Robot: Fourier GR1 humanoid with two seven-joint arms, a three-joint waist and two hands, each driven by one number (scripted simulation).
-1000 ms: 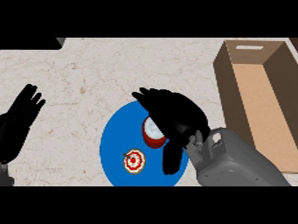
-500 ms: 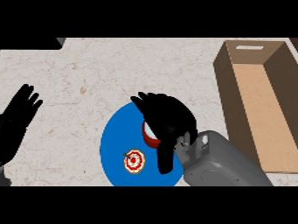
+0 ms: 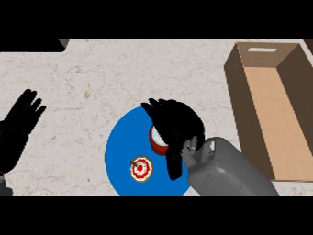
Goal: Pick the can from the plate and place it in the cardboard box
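Observation:
A red can [image 3: 158,141] with a pale top stands on the blue plate [image 3: 125,147] near the counter's front. My right hand [image 3: 177,125] lies over the can's right side and hides most of it. Its fingers [image 3: 160,108] reach straight past the can to the upper left, and the thumb [image 3: 175,166] points down beside it, so the hand is open. The long cardboard box [image 3: 275,114] lies open-topped at the right, apart from the plate. My left hand [image 3: 15,128] rests open at the left edge, fingers up.
A small red-and-white round item [image 3: 140,168] lies on the plate in front of the can. A dark object [image 3: 25,45] sits at the counter's back left corner. Marbled counter [image 3: 118,78] stretches between the plate and the back edge.
My right hand and forearm have shifted left and settled lower over the can, covering more of it. The can, plate, box and left hand have stayed put.

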